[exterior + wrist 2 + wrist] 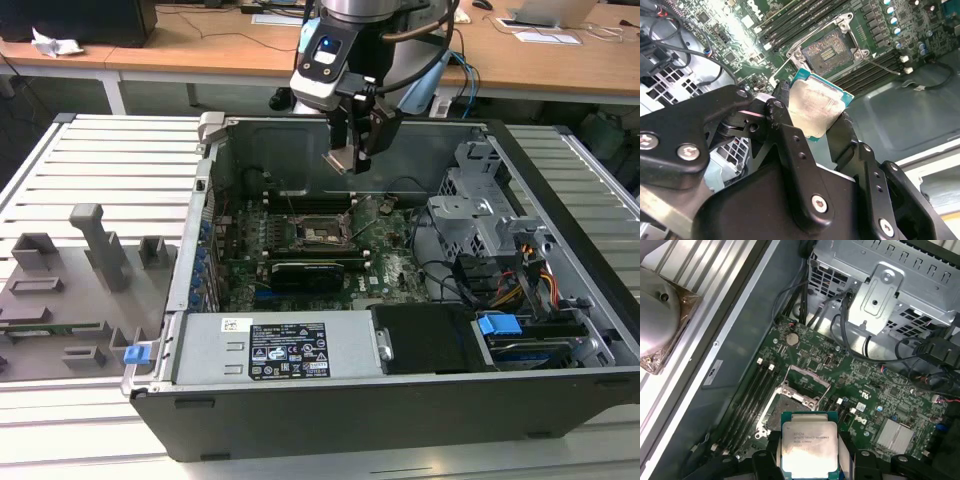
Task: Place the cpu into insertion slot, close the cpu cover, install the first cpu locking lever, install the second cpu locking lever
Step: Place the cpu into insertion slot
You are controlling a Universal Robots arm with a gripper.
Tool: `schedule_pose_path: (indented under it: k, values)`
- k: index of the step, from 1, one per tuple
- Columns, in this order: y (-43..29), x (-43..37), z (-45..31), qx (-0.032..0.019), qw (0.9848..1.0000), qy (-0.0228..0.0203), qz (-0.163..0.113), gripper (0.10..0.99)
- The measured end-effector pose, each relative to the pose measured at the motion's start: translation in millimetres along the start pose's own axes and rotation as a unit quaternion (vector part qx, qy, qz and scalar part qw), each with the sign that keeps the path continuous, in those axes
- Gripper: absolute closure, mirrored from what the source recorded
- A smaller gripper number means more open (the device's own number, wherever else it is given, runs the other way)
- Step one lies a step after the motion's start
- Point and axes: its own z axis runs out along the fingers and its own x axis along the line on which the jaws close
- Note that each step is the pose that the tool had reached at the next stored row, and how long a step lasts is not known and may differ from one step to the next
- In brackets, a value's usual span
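**Chip held over the open socket**

The black fingers (781, 102) pinch the cpu (815, 107), a small flat square chip with a dull silver metal top and teal edge, by two opposite sides. Below the fingers, well apart, the insertion slot (790, 407), a square black socket in the green circuit board (880, 390), lies uncovered. Its silver-grey metal cpu cover (809, 379) is swung back just beyond it.

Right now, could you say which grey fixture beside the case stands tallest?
The upright post at the exterior view's left, rising above the low blocks around it.
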Motion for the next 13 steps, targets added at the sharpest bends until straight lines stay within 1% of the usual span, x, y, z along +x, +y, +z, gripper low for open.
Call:
schedule_pose_path:
  k: [6, 13]
  values:
    - [0.0, 0.0, 0.2, -0.0003, 0.9999, -0.0015, 0.017, 0.545]
    - [0.0, 0.0, 0.4, -0.0008, 0.9992, -0.0036, 0.039, 0.545]
